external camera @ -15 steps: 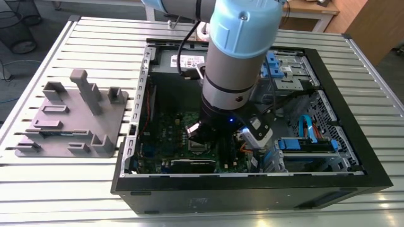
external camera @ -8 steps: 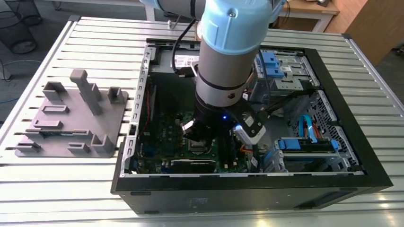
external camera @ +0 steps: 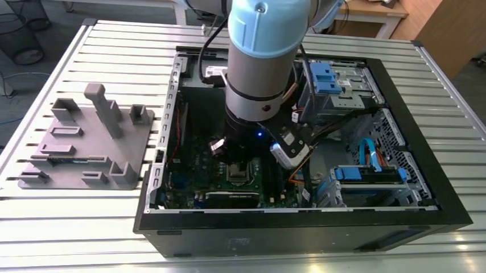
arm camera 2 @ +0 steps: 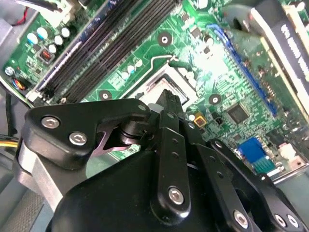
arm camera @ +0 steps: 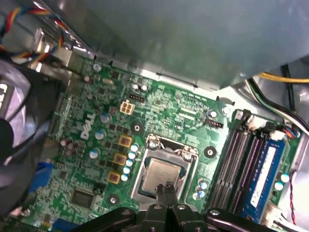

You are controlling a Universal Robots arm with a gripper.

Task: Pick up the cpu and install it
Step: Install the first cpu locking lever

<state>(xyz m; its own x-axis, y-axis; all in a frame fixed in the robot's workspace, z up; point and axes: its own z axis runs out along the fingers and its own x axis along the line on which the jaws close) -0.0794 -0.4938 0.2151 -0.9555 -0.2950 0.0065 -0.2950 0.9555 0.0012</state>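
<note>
Black pincer (arm camera: 163, 189) linkage fills my nearest view; its fingers look drawn together, the tips right over the cpu, though I cannot tell whether they touch it. Taking the socket (arm camera: 164, 170) as landmark: around it lies the slatted table (external camera: 91, 62), then the open computer case (external camera: 304, 219), then the green motherboard (arm camera: 159, 116) ringing the socket. Gray fixture block (external camera: 83, 142) sits well apart from it, outside the case. Inside the socket frame lies the cpu (arm camera: 157, 175), silvery and flat.
</note>
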